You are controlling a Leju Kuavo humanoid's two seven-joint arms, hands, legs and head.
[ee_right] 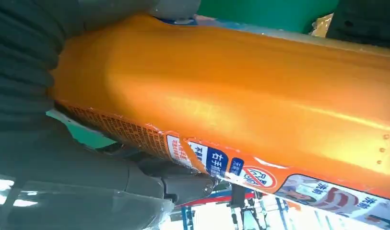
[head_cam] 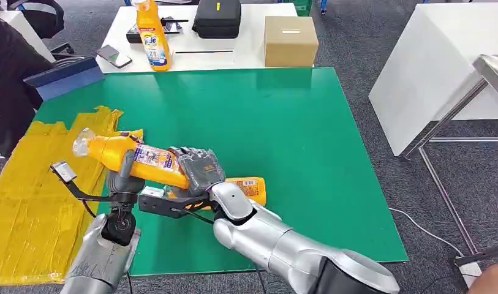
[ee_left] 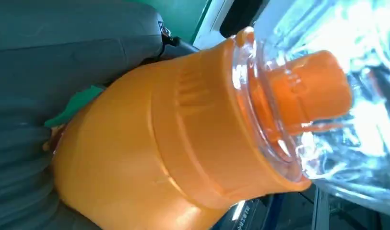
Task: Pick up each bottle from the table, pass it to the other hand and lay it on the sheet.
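An orange bottle [head_cam: 145, 160] with a clear cap [head_cam: 84, 143] hangs tilted over the green table [head_cam: 283, 122], cap toward the yellow sheet [head_cam: 32, 202]. My left hand [head_cam: 125, 177] grips it near the neck, and my right hand [head_cam: 200, 168] grips its body. Past the right hand an orange labelled end [head_cam: 249, 188] shows; I cannot tell whether it is this bottle's base or another bottle. The left wrist view has the orange bottle [ee_left: 149, 158] and its cap [ee_left: 322, 86] against my left hand [ee_left: 63, 52]. The right wrist view has the bottle's body [ee_right: 241, 91] in my right hand [ee_right: 25, 76].
A second orange bottle [head_cam: 153, 37] stands on the white table [head_cam: 234, 49] behind, beside a phone [head_cam: 114, 56], a black case [head_cam: 217, 18] and a cardboard box [head_cam: 290, 40]. A blue panel [head_cam: 65, 76] leans at the back left. A white table [head_cam: 430, 67] stands to the right.
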